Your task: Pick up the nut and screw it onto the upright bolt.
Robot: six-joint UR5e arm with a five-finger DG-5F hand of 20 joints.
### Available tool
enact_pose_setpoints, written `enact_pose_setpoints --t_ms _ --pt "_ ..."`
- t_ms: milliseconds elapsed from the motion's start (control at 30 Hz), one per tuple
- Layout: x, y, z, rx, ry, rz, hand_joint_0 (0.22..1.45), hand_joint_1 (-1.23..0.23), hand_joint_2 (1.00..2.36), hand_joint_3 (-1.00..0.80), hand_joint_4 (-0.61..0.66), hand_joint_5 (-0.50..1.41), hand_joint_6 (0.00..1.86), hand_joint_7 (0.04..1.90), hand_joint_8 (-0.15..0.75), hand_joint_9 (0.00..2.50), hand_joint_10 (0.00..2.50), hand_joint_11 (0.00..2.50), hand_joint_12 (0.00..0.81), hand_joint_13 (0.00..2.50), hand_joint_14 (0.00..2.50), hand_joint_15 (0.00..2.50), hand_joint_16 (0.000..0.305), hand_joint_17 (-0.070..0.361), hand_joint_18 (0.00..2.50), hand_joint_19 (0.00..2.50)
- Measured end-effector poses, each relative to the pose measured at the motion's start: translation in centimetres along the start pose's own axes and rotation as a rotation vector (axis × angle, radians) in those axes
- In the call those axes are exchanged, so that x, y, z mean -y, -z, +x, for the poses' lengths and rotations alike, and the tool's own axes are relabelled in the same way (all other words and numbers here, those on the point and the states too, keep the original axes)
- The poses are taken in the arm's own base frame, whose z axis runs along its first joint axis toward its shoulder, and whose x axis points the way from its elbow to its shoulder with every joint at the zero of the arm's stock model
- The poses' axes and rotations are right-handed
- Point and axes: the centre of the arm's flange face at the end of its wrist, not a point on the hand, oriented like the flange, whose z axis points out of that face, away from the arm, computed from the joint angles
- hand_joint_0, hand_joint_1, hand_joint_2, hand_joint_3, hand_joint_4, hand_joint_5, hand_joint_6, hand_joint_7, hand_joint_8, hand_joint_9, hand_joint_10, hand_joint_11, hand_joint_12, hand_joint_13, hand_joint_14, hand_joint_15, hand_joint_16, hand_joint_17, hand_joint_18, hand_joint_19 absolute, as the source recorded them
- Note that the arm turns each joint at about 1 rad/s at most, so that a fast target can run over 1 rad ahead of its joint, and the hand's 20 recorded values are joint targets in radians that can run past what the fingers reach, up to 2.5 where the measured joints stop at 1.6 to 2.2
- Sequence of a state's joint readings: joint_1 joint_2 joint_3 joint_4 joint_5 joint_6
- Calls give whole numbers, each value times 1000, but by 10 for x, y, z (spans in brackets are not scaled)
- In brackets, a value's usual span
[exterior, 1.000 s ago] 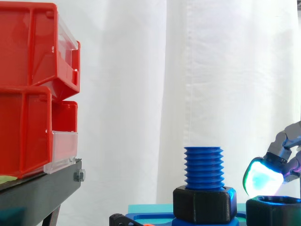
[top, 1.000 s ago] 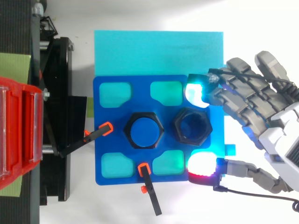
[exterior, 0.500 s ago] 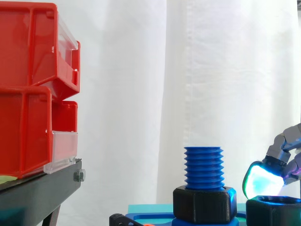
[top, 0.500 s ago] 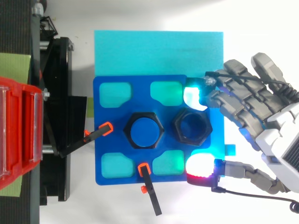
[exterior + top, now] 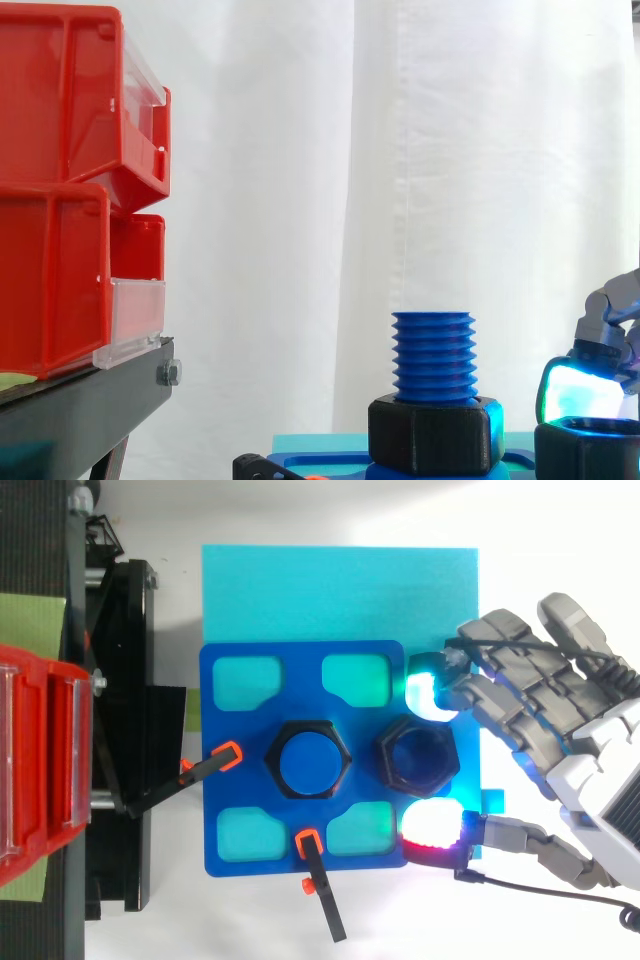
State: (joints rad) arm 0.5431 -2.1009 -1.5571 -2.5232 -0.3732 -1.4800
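Several stacked red plastic bins [image 5: 60,100] sit on the black metal stand [image 5: 85,400] way off to the side, so they're no bother. The work is on the flat cyan sheet [image 5: 340,590] on the table, where the blue plate with shallow pockets [image 5: 300,680] is clamped down.

My hand [image 5: 590,770] comes in from my side of that plate. It's spread apart and not clamped on anything, as far as I can tell.

The upright blue threaded bolt [image 5: 432,355] stands mid-plate with a black hex collar [image 5: 434,435] at its base. The loose black hex nut [image 5: 590,455] sits flat on the plate just beside it, on my side.

My cyan-glowing fingertip [image 5: 424,695] is just off one side of the nut and my red-glowing thumb tip [image 5: 432,828] is just off the opposite side. From the side, the cyan pad looks like it rides at the nut's top rim rather than down on its flank.

How I'd play it:
- Drop a touch lower so both pads land on opposite flats, not the rim.
- Squeeze evenly or the nut will skate across the plate or tip.
- Lift straight up until it clears the bolt's top, then slide over.
- Keep the nut dead level, or I reckon it cross-threads.
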Motion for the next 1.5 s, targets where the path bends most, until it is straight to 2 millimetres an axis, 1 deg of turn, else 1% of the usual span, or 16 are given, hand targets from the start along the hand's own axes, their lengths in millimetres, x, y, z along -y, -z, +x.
enact_pose_setpoints --t_ms 300,333,400,433,567,667,767,967,1167,1367,1500 --pt "0 0 0 -1 7 -6 537 -599 1000 -500 263 -164 501 1232 243 445 0 0 284 502 0 0 32 73 293 0" --pt "0 0 0 -2 8 -10 541 -595 1000 -500 261 -159 500 1289 244 450 0 0 285 509 0 0 32 72 293 0" --pt "0 -1 0 -5 12 -18 547 -590 1000 -500 251 -163 528 1265 245 461 0 0 281 519 0 0 32 71 306 0" --pt "0 -1 0 -10 15 -29 552 -588 1000 -500 252 -166 560 1217 247 471 0 0 277 522 0 0 31 71 314 0" --pt "1 -1 -1 -29 20 -61 559 -582 1000 -500 251 -171 592 1175 246 477 0 0 273 535 0 0 31 70 323 7" --pt "0 -3 -6 -44 3 -75 558 -578 1000 -500 252 -171 596 1170 248 482 0 0 273 537 0 0 31 69 327 13" --pt "1 -4 -17 -62 -6 -78 558 -574 1000 -500 256 -170 601 1166 249 488 0 0 273 543 0 0 31 69 330 15" --pt "12 -7 -39 -110 19 -76 555 -573 1000 -500 260 -169 606 1156 255 495 0 0 273 550 0 0 31 69 337 17" --pt "26 -11 -76 -152 16 -120 553 -571 1000 -500 256 -169 608 1155 257 498 0 0 272 553 0 0 30 68 343 15" --pt "42 -17 -107 -158 16 -126 552 -570 1000 -500 257 -169 606 1165 257 500 0 0 273 555 0 0 31 69 347 13" --pt "51 -28 -130 -148 5 -129 551 -569 1000 -500 252 -169 604 1170 256 500 0 0 273 559 0 0 31 69 348 12"
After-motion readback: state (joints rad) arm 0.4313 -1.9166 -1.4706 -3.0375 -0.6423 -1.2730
